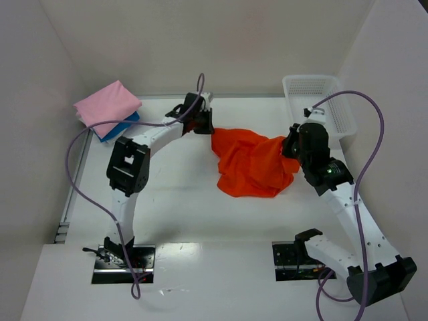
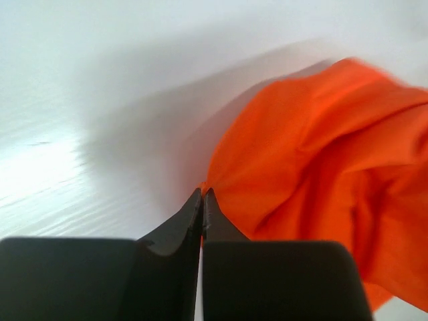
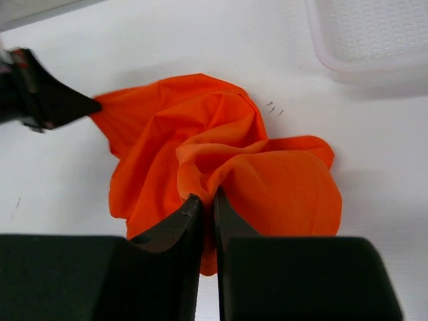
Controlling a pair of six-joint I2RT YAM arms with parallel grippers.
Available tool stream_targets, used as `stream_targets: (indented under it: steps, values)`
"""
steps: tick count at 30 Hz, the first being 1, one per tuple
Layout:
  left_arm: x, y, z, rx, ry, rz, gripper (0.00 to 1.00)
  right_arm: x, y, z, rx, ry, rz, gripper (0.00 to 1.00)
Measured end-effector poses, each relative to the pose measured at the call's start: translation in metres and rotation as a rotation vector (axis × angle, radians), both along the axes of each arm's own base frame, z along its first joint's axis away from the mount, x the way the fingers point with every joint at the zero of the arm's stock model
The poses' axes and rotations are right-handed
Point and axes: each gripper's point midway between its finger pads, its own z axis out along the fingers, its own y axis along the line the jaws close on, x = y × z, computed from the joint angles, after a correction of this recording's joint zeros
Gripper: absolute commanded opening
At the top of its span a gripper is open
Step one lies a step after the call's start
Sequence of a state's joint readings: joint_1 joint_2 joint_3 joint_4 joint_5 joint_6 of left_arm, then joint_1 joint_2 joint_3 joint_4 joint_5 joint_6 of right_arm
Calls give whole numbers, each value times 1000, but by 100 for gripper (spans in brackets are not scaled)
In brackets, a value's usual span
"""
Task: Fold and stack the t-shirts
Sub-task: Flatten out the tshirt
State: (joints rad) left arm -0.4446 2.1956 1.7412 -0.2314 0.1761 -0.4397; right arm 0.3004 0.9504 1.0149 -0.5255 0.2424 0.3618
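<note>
Far left, by the back wall: the pink t-shirt (image 1: 107,103) is seen folded and laid on top of the blue t-shirt (image 1: 119,128), so a stack is judged begun there, well apart from the action. Moving right, the left gripper (image 2: 202,195) is seen pinched tight on the far-left tip of the orange t-shirt (image 1: 254,164). Its jaws are closed w/ only a thin bit of cloth caught at the tips, prob. so that corner can be drawn out. Mid-table (image 1: 180,200), the orange shirt is found crumpled and bunched in folds, not yet flat, strung btwn the 2 arms. On to the right: the right gripper (image 3: 202,199) is clamped narrow on a gathered ridge of the same shirt at the opposite side, likely so the cloth can be stretched btwn the two grips. Judged: spreading step, no fold made on this one yet. Far right, back corner: the white mesh basket (image 1: 314,93) is parked just behind the right arm, out of the way
</note>
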Motion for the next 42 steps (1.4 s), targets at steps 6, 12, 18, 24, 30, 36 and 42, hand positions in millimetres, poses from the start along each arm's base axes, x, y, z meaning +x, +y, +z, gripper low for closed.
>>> stream_targets:
  steps: [6,12,18,24,30,36,42]
  values:
    - [19,55,155,-38,-267,102,0,1,3,6,11,-24,17,16]
    - [11,117,370,-72,-693,224,0,0,30,23,77,-77,159,76]
    - [-51,100,490,-121,-944,132,0,0,50,35,104,-122,278,100]
    - [-85,58,489,-142,-940,-68,0,36,85,60,139,-209,422,100]
    - [-83,46,451,-124,-825,-151,0,74,117,112,164,-370,550,100]
    - [-93,32,432,-149,-767,-253,0,73,138,156,200,-537,672,100]
    - [-129,24,439,-214,-754,-382,0,71,175,155,235,-562,788,100]
